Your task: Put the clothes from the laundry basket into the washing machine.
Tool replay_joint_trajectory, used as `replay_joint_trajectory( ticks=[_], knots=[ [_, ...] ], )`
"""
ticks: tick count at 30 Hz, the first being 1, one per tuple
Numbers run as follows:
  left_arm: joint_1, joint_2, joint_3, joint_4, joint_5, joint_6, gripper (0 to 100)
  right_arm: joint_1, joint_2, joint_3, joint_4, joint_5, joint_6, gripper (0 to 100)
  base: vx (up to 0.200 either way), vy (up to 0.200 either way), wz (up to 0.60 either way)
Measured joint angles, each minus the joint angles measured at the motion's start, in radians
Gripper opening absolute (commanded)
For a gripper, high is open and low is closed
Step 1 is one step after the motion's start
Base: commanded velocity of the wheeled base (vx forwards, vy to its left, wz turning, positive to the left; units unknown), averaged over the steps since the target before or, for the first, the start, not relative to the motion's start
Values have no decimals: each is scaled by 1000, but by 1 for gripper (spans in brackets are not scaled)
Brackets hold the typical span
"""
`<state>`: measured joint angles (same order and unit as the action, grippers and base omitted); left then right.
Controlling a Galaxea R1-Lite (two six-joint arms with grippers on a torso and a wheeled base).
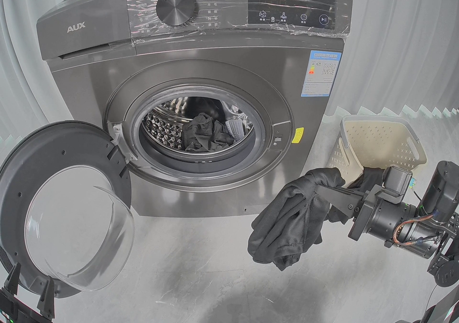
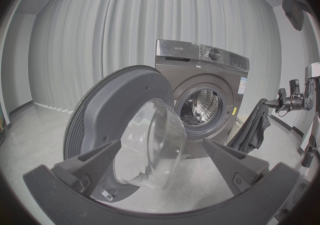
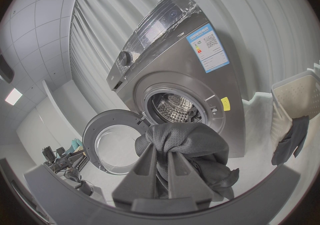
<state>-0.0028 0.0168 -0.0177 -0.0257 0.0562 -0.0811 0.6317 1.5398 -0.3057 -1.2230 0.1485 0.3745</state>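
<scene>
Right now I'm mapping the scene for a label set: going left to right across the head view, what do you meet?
Open door → dark clothes inside the drum → dark garment hanging from the right tool → laundry basket.

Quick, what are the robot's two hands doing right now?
Left gripper: open, holding nothing.
Right gripper: closed on a dark garment.
</scene>
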Motion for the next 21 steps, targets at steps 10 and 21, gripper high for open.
replay_joint_trajectory(
  ticks=[10,21],
  knots=[
    [0,0,0,0,0,0,100,5,0,5,-1,-1,-3,0,0,0,300],
    [0,0,0,0,0,0,100,12,-4,8,-9,1,-5,0,0,0,55]
  ],
)
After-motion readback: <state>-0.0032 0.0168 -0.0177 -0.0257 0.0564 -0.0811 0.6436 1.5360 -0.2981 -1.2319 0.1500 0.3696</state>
